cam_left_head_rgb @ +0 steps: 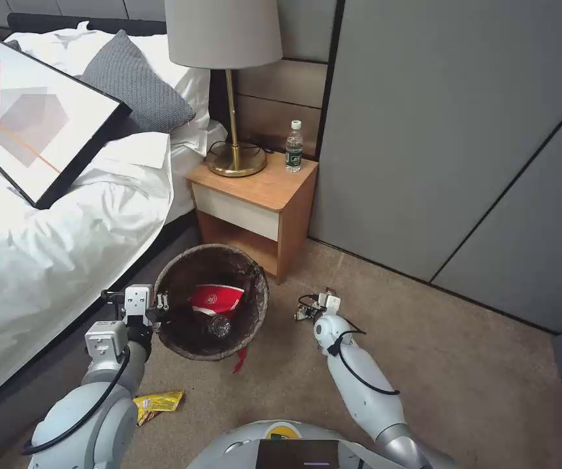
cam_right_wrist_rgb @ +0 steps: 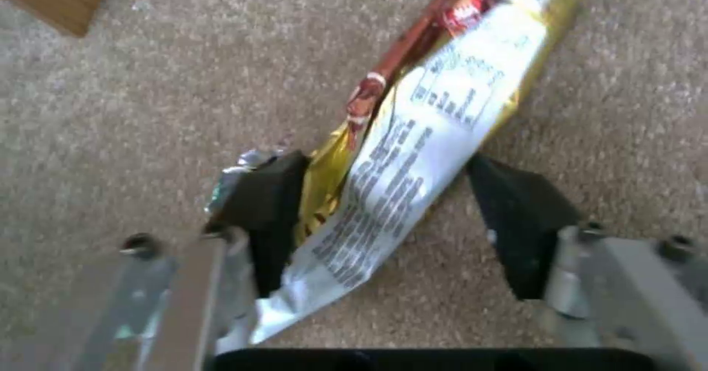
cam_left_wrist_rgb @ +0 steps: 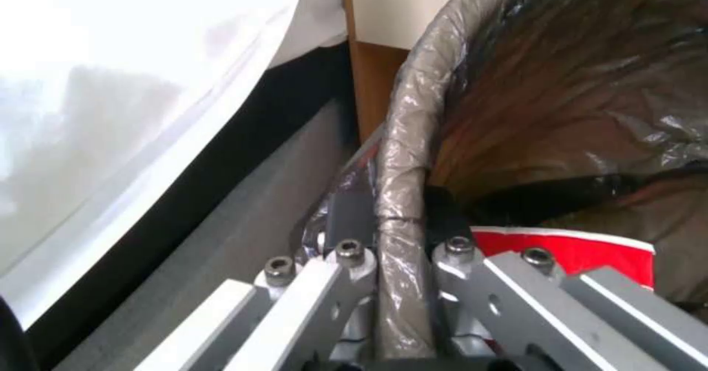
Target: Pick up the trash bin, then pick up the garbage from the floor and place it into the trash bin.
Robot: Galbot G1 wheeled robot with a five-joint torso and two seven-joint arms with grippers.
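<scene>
Left gripper [cam_left_wrist_rgb: 402, 249]: we see it clamped on the liner-covered rim of the trash bin [cam_left_head_rgb: 254, 319].
Trash bin: beside the nightstand [cam_left_head_rgb: 264, 195], red cup [cam_left_head_rgb: 217, 299] inside.
Right gripper [cam_right_wrist_rgb: 391, 216]: we see its pads spread around a snack wrapper [cam_right_wrist_rgb: 420, 155] on the carpet [cam_right_wrist_rgb: 147, 94], one pad touching.

- Small wooden nightstand [cam_left_head_rgb: 264, 189] with 1 pale drawer, far centre, against the grey panelled wall [cam_left_head_rgb: 437, 130].
- Brass-stemmed lamp with a grey shade [cam_left_head_rgb: 224, 32] standing on it.
- White-sheeted bed [cam_left_head_rgb: 53, 241] at left, carrying a grey knitted pillow [cam_left_head_rgb: 137, 81] and a black-framed abstract picture [cam_left_head_rgb: 30, 117].
</scene>
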